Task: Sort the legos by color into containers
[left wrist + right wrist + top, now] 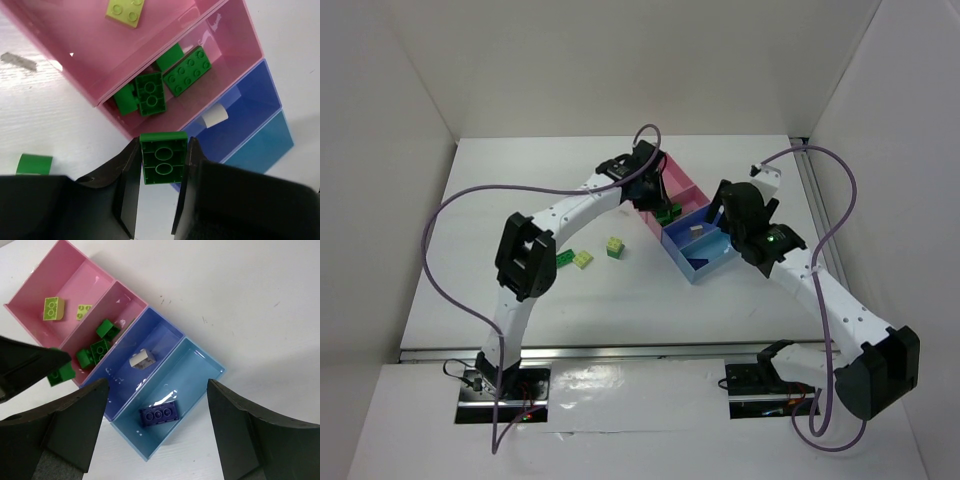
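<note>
Left wrist view: left gripper (163,149) clamped on a dark green lego (163,162), poised over the near wall of the pink tray (227,45) holding other green legos (150,95); judge it should clear that wall and sit low before release; right gripper (157,386) gapes empty.

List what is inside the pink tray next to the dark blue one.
Several dark green bricks, piled together on the floor of the pink tray. Whatever lies under the pile is covered.

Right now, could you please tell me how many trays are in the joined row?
4: outer pink tray, inner pink tray beside it, dark blue tray next, light blue tray last. None appears hidden.
</note>
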`<state>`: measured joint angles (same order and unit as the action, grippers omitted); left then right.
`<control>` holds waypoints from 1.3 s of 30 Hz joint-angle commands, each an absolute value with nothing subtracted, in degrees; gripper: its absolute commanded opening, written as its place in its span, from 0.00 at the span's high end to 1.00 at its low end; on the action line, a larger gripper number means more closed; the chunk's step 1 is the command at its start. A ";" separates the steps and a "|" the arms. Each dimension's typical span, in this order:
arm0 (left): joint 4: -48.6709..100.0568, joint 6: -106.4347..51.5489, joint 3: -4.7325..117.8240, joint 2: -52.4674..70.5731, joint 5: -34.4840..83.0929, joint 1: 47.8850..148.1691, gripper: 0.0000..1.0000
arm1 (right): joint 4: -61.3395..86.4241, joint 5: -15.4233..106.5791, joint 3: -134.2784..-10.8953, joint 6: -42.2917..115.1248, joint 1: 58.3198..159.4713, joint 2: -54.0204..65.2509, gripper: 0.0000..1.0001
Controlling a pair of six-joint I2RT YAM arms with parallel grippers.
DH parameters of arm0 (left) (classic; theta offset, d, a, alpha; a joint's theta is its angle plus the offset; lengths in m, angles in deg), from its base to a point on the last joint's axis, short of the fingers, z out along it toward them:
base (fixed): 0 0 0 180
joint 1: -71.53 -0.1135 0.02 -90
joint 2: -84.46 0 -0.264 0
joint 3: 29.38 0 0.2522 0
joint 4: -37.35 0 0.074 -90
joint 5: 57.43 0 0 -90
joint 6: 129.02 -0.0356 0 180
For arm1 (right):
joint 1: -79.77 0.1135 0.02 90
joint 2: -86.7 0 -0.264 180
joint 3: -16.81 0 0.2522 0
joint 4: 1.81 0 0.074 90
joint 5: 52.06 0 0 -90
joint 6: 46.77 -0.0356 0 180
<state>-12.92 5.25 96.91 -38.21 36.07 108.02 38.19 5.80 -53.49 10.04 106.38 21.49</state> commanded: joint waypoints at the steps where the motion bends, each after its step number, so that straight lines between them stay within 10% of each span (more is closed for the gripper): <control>1: -12.45 4.22 102.05 -40.69 34.68 108.35 0.69 | 37.61 5.33 -52.76 10.10 105.53 22.89 0.13; 9: -14.64 1.24 106.82 -42.39 31.67 108.35 0.08 | 37.61 6.03 -52.76 10.71 105.52 22.18 0.13; 18: -16.31 -4.56 76.73 -20.50 48.46 105.20 0.18 | 35.68 8.49 -52.76 10.71 104.99 21.04 0.13; 28: -21.15 -2.90 49.09 -7.31 54.19 98.60 0.06 | 34.53 10.95 -53.38 11.24 104.99 17.97 0.13; 39: -17.46 -1.49 48.79 -14.49 48.13 88.06 0.00 | 35.06 10.95 -53.38 10.62 106.05 18.49 0.13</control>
